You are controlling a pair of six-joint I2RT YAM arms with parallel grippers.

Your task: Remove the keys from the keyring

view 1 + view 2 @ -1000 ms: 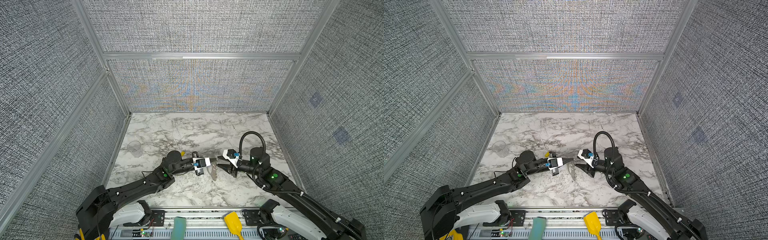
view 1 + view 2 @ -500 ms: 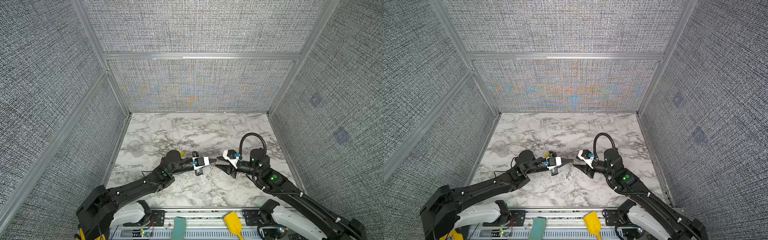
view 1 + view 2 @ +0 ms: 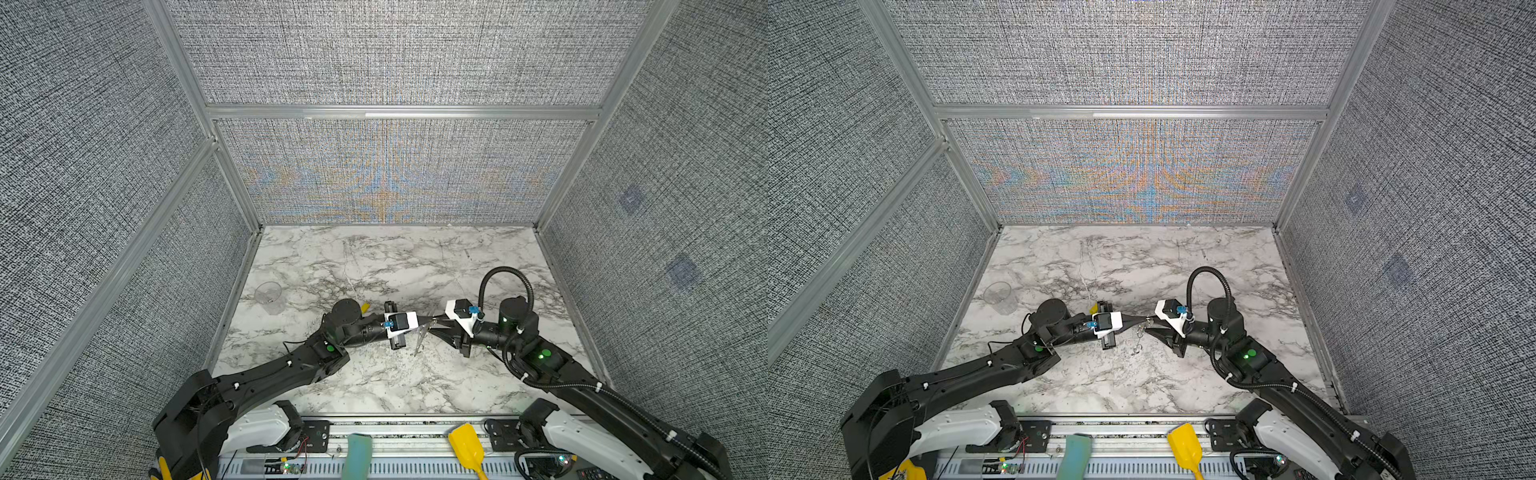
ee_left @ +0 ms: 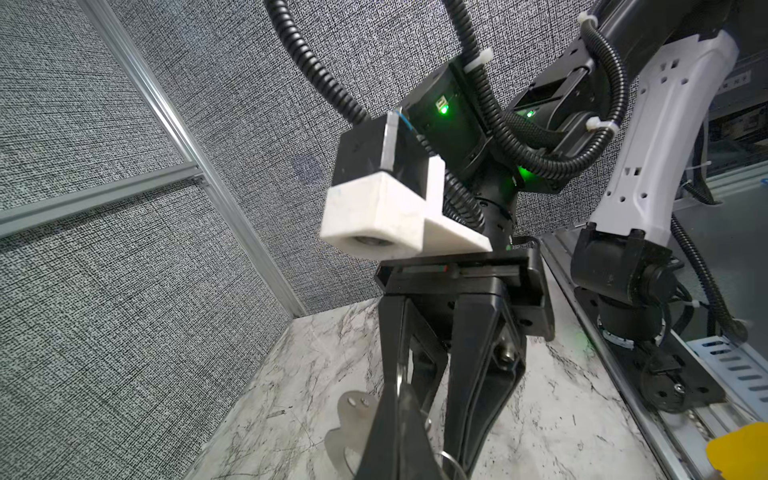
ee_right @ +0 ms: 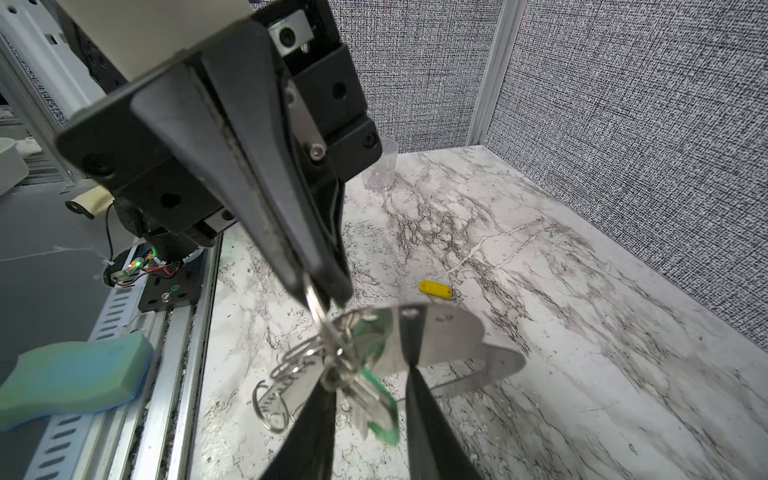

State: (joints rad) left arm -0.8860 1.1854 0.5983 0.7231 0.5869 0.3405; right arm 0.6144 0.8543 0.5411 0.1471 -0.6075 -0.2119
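The keyring (image 5: 440, 336) is a flat, shiny metal D-shaped plate with wire rings, hanging above the marble floor between both arms; it shows edge-on in a top view (image 3: 420, 341). My left gripper (image 5: 318, 297) is shut on its thin metal ring, also seen in the left wrist view (image 4: 400, 388). The green key (image 5: 376, 401), blurred, hangs from the rings between the fingers of my right gripper (image 5: 370, 374), whose jaws stand a little apart around it. The yellow key (image 5: 436, 289) lies loose on the floor behind the left wrist (image 3: 365, 307).
A clear plastic cup (image 3: 268, 296) stands at the floor's left edge. A big yellow scoop (image 3: 465, 446) and a teal sponge (image 3: 357, 455) rest on the front rail. Grey fabric walls close in three sides.
The right gripper's jaws have narrowed around the green key and edged toward the left gripper. The keyring plate has swung from broadside to edge-on. The left gripper has stayed shut.
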